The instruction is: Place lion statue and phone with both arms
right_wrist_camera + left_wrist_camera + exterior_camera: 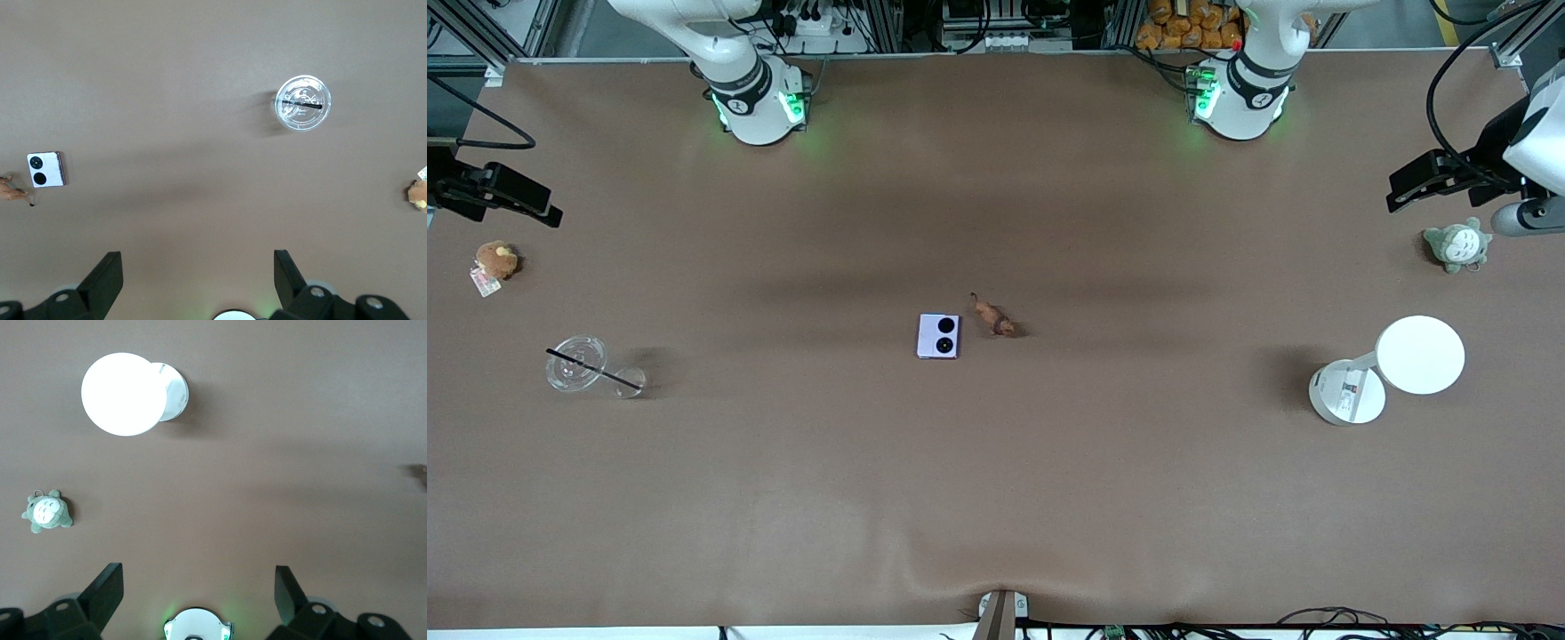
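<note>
The right gripper (193, 280) hangs high with its fingers spread wide and empty, over the right arm's end of the table, near the brown plush (496, 260) and the clear lidded cup (576, 363). The phone (938, 336) lies flat mid-table, well apart from that gripper. Just beside the phone, toward the left arm's end, stands the lion statue (993, 317), not touching it. The left gripper (199, 593) waits wide open and empty over the left arm's end, above the grey-green plush (1456, 245) and white lamp (1392, 366), well apart from the phone.
</note>
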Action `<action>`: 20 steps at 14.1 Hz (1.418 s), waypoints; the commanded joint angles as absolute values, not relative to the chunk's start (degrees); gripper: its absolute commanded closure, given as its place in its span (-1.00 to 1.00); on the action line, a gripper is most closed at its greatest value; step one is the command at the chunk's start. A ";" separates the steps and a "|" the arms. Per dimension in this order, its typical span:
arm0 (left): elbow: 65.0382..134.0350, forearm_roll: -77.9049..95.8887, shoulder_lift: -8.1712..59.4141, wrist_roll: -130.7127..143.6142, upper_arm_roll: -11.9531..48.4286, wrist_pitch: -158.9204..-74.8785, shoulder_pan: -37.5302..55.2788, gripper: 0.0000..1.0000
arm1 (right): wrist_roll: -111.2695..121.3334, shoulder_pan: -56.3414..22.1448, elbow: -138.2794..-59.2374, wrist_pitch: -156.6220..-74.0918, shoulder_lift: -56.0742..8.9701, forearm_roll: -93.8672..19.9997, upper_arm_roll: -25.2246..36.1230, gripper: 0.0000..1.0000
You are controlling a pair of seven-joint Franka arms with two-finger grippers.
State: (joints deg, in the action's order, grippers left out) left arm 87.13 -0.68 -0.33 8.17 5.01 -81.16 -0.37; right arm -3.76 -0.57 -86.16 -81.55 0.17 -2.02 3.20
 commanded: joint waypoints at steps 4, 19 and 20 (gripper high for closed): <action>86.13 -0.79 0.97 7.21 5.10 -81.12 -0.44 -1.00 | -4.48 -0.44 -85.43 -81.65 -0.09 -1.67 3.08 -1.00; 86.22 -0.09 5.71 8.70 5.71 -85.07 1.84 -1.00 | -4.48 -0.70 -85.25 -82.53 -1.23 -1.76 3.08 -1.00; 86.22 -0.09 5.97 8.88 5.71 -85.51 2.11 -1.00 | -4.48 -0.79 -85.25 -82.53 -1.32 -1.84 3.08 -1.00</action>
State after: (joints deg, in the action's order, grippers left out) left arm 87.13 -0.68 5.03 8.21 5.78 -84.87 1.22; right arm -3.82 -0.58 -86.15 -82.60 -0.87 -2.02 3.15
